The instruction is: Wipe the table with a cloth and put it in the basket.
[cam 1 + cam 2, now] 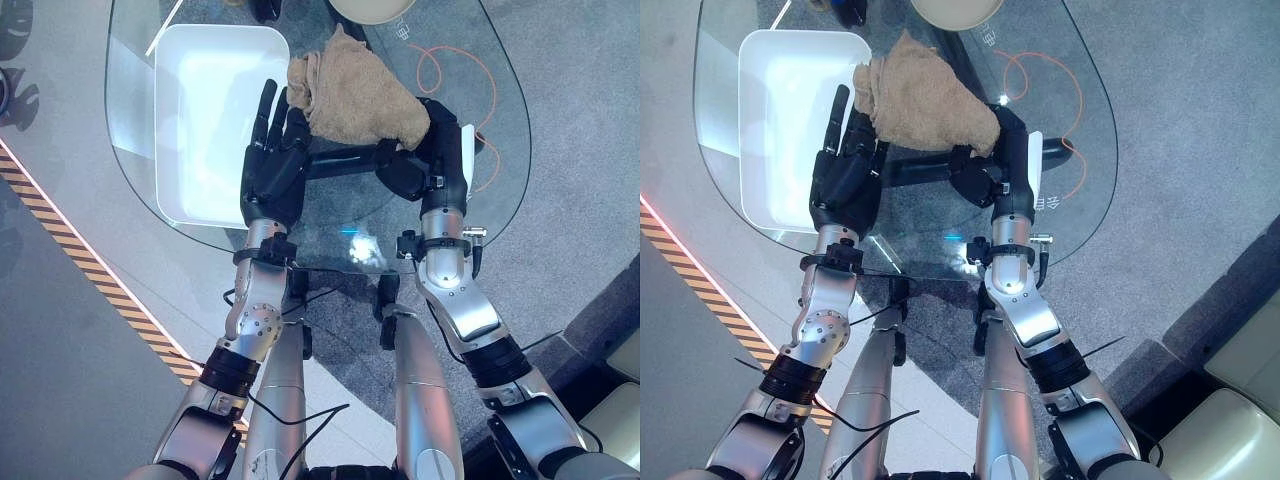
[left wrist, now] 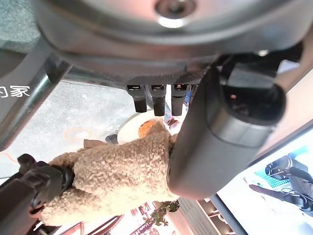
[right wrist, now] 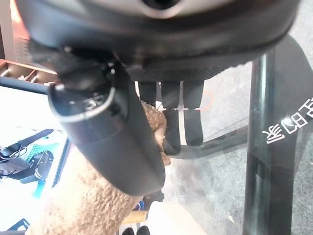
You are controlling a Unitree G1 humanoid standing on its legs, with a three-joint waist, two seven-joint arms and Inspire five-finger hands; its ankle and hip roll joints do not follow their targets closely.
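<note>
Left eye view: cloth (image 1: 353, 96) is stretched lengthwise from basket (image 1: 190, 120) corner toward right hand (image 1: 425, 160), pinched by it; left hand (image 1: 275, 160) is held flat, empty.

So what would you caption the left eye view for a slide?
Right hand grips a tan cloth above the glass table; open left hand beside a white basket.

Left hand (image 1: 275, 165) between cloth (image 1: 352, 95) and basket (image 1: 210, 110).

Silver-grey jointed arms end in dark hands — black fingers (image 1: 268, 110), perhaps rubbery.
</note>
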